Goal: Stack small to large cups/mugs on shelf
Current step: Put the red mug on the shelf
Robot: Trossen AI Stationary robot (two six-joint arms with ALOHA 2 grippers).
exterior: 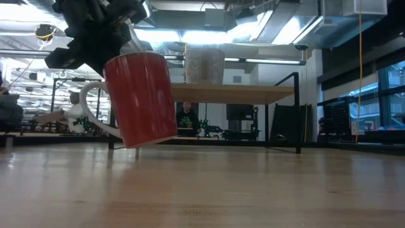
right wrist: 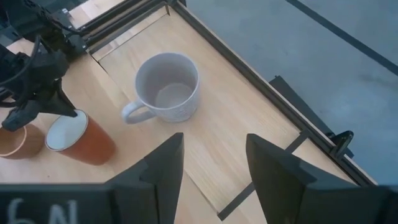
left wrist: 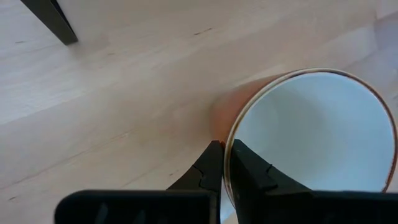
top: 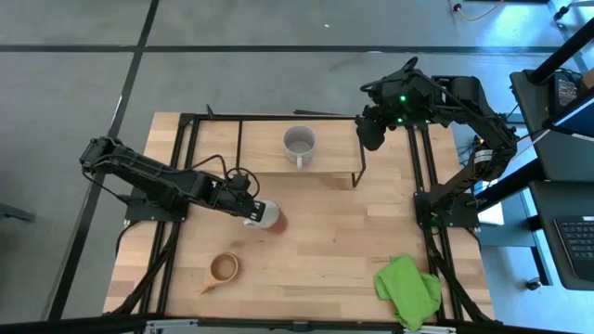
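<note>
left gripper [top: 249, 211] pinching red mug [top: 266, 216] rim, tilted

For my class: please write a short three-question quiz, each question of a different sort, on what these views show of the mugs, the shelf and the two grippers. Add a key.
1. True or false: the grey mug stands on the shelf.
2. Multiple choice: the left gripper is shut on (A) the tan wooden cup, (B) the rim of the red mug, (C) the green cloth.
3. Fill in: in the low view the red mug is tilted, and in the high view the right gripper hangs ____ above the shelf's right end.

Key
1. True.
2. B; one finger is inside the rim and one outside.
3. Open.
</note>
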